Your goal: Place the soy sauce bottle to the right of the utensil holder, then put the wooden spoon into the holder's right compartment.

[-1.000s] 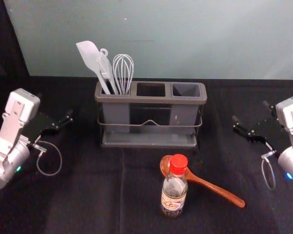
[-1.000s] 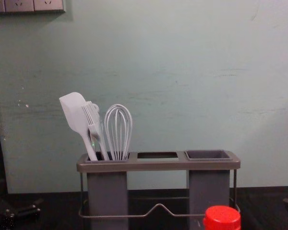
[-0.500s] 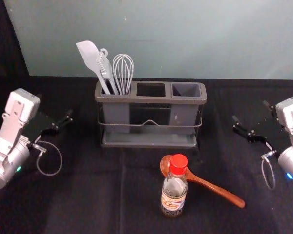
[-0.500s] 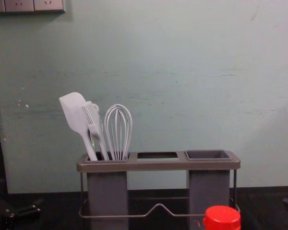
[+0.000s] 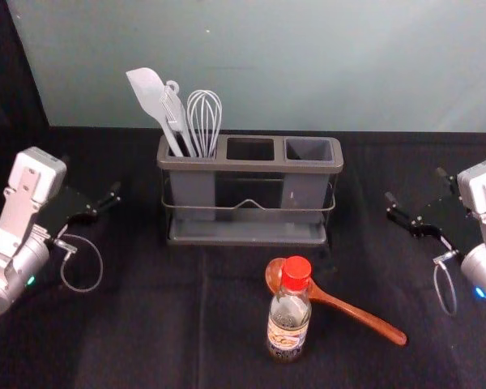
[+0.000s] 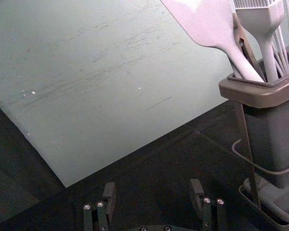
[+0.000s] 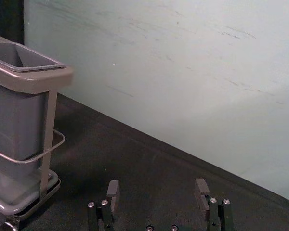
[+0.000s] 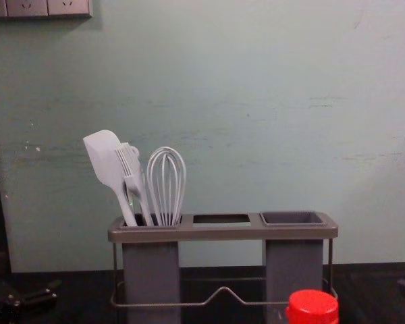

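Observation:
The soy sauce bottle point(image 5: 287, 324) stands upright in front of the utensil holder point(image 5: 251, 166); its red cap point(image 8: 313, 308) shows low in the chest view. Behind the bottle, partly hidden by it, lies the wooden spoon point(image 5: 358, 314), its handle slanting toward the front right. The holder's right compartment point(image 5: 309, 151) is empty. My left gripper point(image 5: 91, 176) is open, left of the holder; in its wrist view, the left gripper point(image 6: 153, 186) has nothing between its fingers. On the holder's right, my right gripper point(image 5: 416, 185) is open, and the right gripper point(image 7: 157, 186) is likewise empty in its wrist view.
A white spatula point(image 5: 148, 93), a brush and a whisk point(image 5: 204, 117) stand in the holder's left compartment. A pale wall point(image 5: 308, 65) rises behind the table. Dark cloth point(image 5: 138, 324) covers the tabletop, with bare room between the holder and my right gripper.

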You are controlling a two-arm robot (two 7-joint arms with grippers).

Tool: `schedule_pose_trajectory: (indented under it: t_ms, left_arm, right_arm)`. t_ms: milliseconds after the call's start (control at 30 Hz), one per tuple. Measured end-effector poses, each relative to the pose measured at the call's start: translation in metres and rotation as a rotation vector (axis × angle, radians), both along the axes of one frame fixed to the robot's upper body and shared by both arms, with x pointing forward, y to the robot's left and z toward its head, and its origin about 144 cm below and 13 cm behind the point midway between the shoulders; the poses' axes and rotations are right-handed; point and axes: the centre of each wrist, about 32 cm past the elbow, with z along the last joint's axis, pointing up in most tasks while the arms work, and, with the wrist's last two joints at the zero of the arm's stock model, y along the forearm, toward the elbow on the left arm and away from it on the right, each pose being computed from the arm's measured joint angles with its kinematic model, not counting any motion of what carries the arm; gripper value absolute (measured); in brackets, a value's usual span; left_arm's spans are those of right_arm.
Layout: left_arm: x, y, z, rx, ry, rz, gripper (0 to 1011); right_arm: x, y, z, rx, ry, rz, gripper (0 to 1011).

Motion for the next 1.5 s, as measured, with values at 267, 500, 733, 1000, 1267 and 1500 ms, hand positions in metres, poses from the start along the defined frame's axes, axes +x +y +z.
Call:
schedule_pose_trajectory:
  t_ms: [267, 500, 733, 1000, 1267, 1500]
  left_arm:
    - [0.0, 0.0, 0.0, 0.0, 0.0, 0.0, 1005]
    - [0.0, 0.0, 0.0, 0.0, 0.0, 0.0, 1005]
    - [0.0, 0.0, 0.0, 0.0, 0.0, 0.0, 1005]
    - [0.0, 0.0, 0.0, 0.0, 0.0, 0.0, 1005]
    - [0.0, 0.0, 0.0, 0.0, 0.0, 0.0, 1005]
    - [0.0, 0.0, 0.0, 0.0, 0.0, 0.0, 1005]
  right_arm:
    - [-0.008, -0.006, 0.01, 0.025, -0.038, 0.026, 1002]
    - [-0.027, -0.016, 0.021, 0.083, -0.056, 0.084, 1002]
    - [-0.046, -0.024, 0.029, 0.104, -0.046, 0.154, 1003]
    - [-0.066, -0.036, 0.036, 0.163, -0.022, 0.233, 1002]
    - [-0.077, -0.048, 0.037, 0.198, 0.005, 0.287, 1002]
    - [-0.08, -0.055, 0.034, 0.222, 0.025, 0.338, 1002]
